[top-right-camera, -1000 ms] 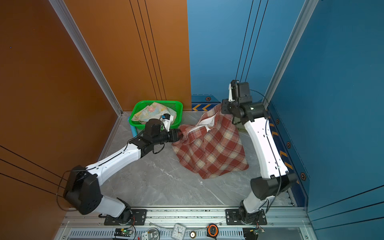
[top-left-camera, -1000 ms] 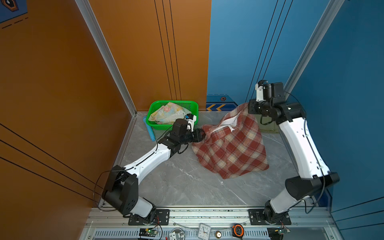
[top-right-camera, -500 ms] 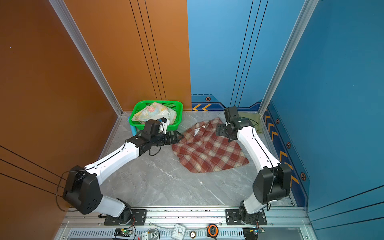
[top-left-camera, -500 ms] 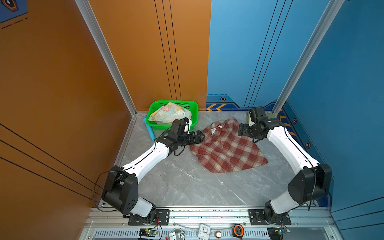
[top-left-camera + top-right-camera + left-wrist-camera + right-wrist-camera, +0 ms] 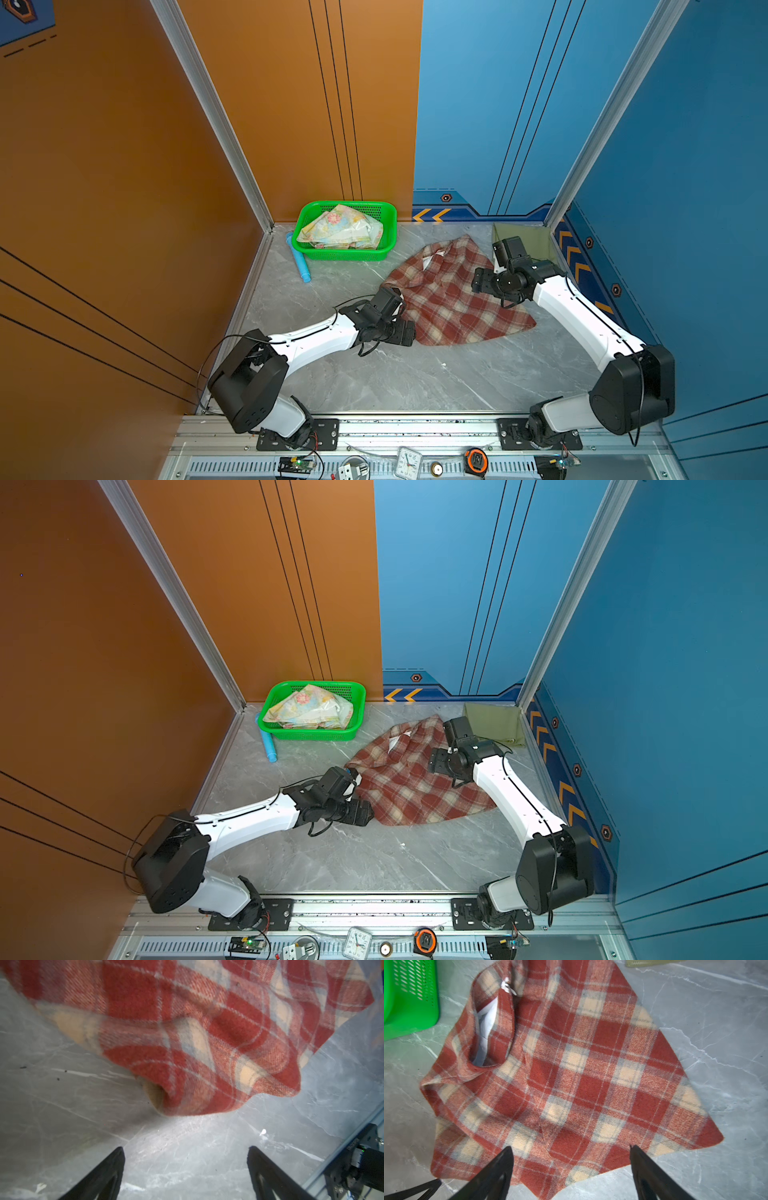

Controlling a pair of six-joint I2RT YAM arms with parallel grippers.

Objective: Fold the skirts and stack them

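The red-brown and cream plaid skirt point(image 5: 453, 299) point(image 5: 411, 783) lies spread on the grey table, its white-lined waist toward the basket. My left gripper point(image 5: 405, 332) point(image 5: 185, 1149) is open at the skirt's near-left edge, with only bare table between its fingers. My right gripper point(image 5: 478, 282) point(image 5: 571, 1147) hovers open over the plaid skirt point(image 5: 571, 1074), holding nothing. The floral skirt point(image 5: 340, 228) point(image 5: 309, 708) sits crumpled in the green basket. The olive-green skirt point(image 5: 528, 241) point(image 5: 494, 723) lies flat in the far right corner, partly behind my right wrist.
The green mesh basket point(image 5: 386, 232) point(image 5: 409, 1001) stands at the far wall, with a blue tube point(image 5: 300, 259) lying on its left. Orange and blue walls close in the table on three sides. A clock point(image 5: 409, 461) and a tape measure point(image 5: 476, 459) rest on the front rail.
Both grippers held the plaid skirt up a second ago. It has come down flat on the table, both grippers have opened and let go, and the left one has drawn back nearer.
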